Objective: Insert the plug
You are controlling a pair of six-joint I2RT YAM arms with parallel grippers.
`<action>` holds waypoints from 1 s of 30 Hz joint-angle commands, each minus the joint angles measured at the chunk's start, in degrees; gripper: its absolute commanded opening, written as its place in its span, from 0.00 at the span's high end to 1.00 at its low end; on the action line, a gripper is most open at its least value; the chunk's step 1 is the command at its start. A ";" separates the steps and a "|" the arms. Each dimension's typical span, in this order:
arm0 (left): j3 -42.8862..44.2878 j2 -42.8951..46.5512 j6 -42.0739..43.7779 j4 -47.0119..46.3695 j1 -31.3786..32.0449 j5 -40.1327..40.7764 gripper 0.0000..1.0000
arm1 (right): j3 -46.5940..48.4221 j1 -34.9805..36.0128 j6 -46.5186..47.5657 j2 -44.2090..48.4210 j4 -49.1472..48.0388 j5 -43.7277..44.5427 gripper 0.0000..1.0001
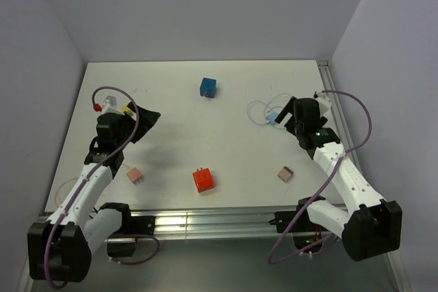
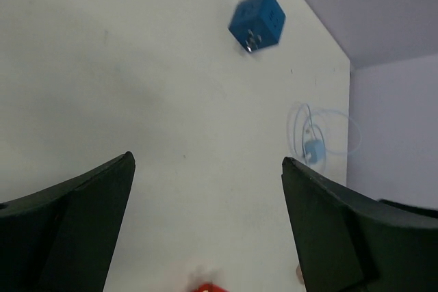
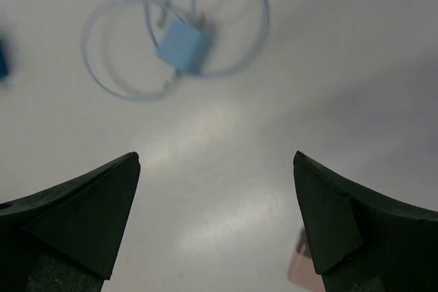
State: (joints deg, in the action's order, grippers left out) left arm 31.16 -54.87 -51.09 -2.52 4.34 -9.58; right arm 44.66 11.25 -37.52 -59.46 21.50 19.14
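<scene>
Probably light, rigid and small, the pale-blue plug (image 3: 183,46) wants a pinch across its body; left hand (image 2: 208,158) and right hand (image 3: 214,158) gape empty.

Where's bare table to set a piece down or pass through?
The widest bare stretch of white table lies between the blue cube at the back and the red cube in front. The strip along the back wall is bare too. Crowded: the right side, where the pale blue plug with looped clear cable lies by the right hand.
</scene>
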 commanded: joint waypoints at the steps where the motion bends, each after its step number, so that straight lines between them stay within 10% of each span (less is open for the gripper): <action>1: 2.94 3.10 2.66 4.18 6.88 1.22 0.06 | 1.57 -0.17 -6.95 -3.28 20.68 -8.14 0.00; 10: 4.44 5.30 4.07 4.19 20.87 6.51 0.10 | -3.44 -0.08 -9.24 -3.21 24.82 -11.49 0.09; 30: 6.99 11.45 6.44 7.27 24.75 2.55 0.12 | -9.42 1.85 -12.76 -7.15 23.77 -9.91 0.21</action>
State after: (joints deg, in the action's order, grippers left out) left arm 35.53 -43.90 -45.78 5.21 28.73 -5.43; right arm 35.22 12.36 -49.06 -65.58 47.07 7.49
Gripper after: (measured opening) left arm 0.883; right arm 0.798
